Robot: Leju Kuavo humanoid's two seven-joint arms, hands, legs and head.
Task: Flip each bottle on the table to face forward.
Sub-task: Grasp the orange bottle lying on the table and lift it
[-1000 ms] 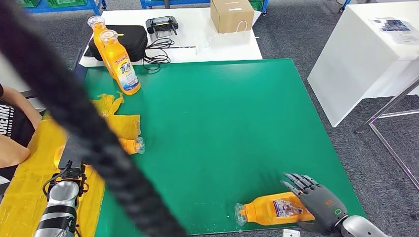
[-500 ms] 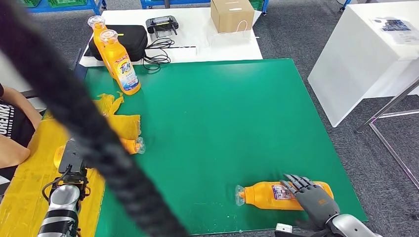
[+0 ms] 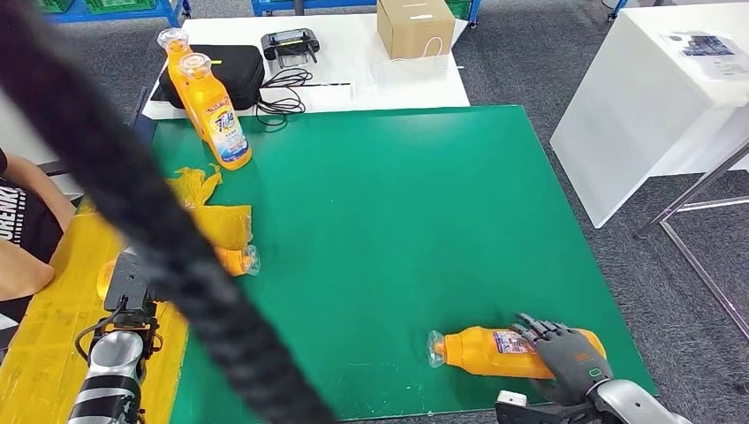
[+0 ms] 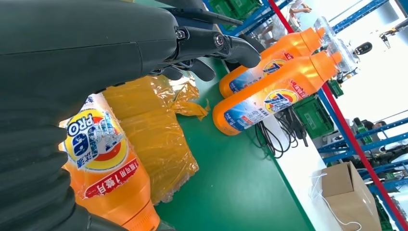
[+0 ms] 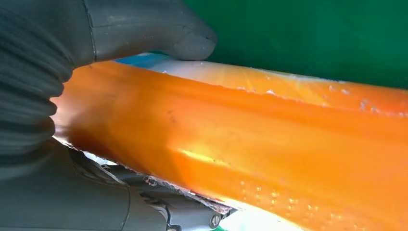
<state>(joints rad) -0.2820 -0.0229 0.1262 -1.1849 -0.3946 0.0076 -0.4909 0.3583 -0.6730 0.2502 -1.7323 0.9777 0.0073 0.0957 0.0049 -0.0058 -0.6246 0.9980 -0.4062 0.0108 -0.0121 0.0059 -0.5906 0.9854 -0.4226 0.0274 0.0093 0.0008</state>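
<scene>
Head view: green table mat [image 3: 380, 221]; orange plastic detergent bottle lying on its side [image 3: 481, 351] at the near right edge, cap leftward, right hand [image 3: 570, 358] wrapped over its base end. Two upright orange labelled bottles [image 3: 212, 110] at the far left corner.

Left wrist view: left hand [image 4: 96, 43], fingers [image 4: 235, 48] spread, grasping nothing, over an orange bottle on crumpled yellow wrap [image 4: 110, 163].

Right wrist view: thumb [image 5: 154, 29] and fingers clasping the lying bottle.
</scene>
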